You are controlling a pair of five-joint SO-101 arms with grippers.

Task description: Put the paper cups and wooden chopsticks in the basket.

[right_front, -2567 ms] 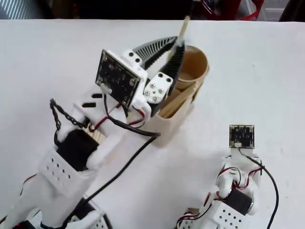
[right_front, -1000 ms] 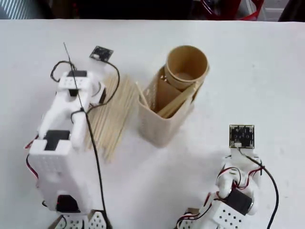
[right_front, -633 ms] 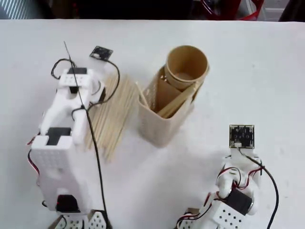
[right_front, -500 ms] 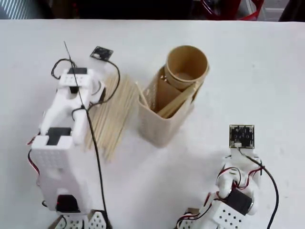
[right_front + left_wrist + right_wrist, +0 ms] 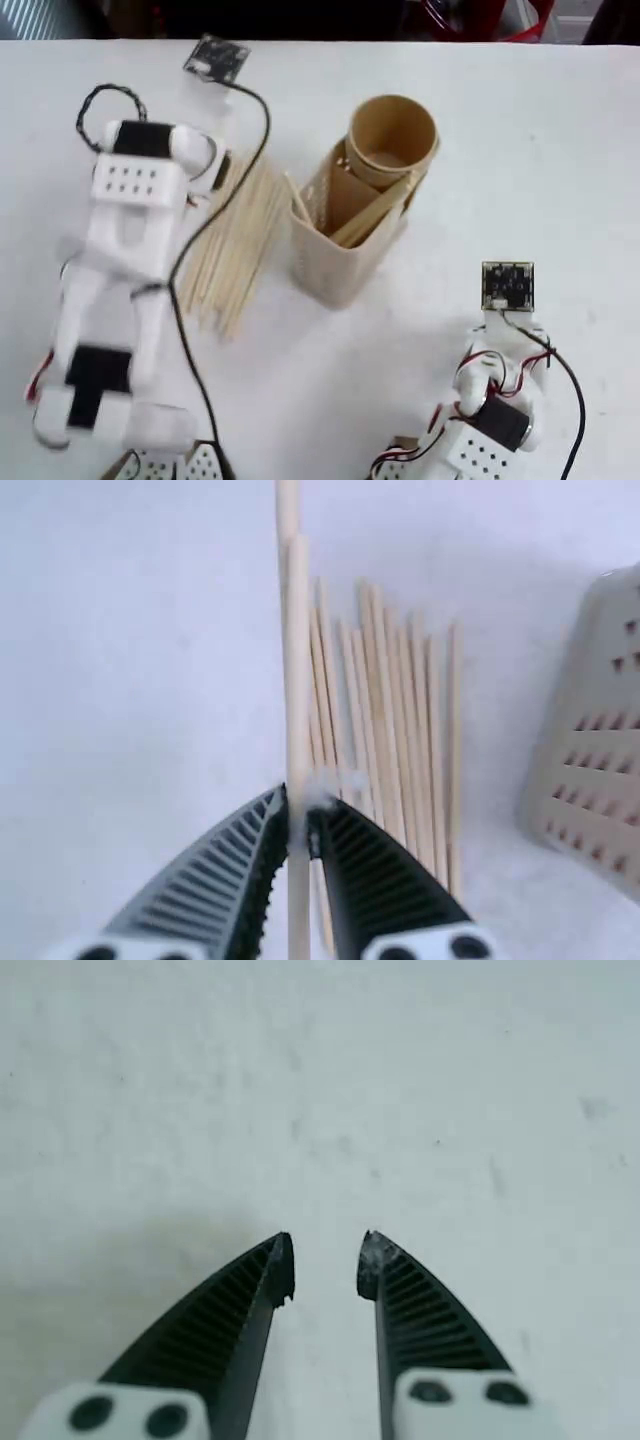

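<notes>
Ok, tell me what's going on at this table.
The left tool is shut on two wooden chopsticks, at the pile of chopsticks lying on the table beside the basket. The basket already holds a paper cup and a few chopsticks. The right tool is open over bare table, apart from all of it. Most of the chopsticks are not yet in the basket.

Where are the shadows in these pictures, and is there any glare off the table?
High view: even light, no glare on the table; a faint shadow lies beside the basket. Right wrist view: a dim shadow darkens the table beside the right gripper. Left wrist view: soft light, barely any shadow under the chopsticks.
</notes>
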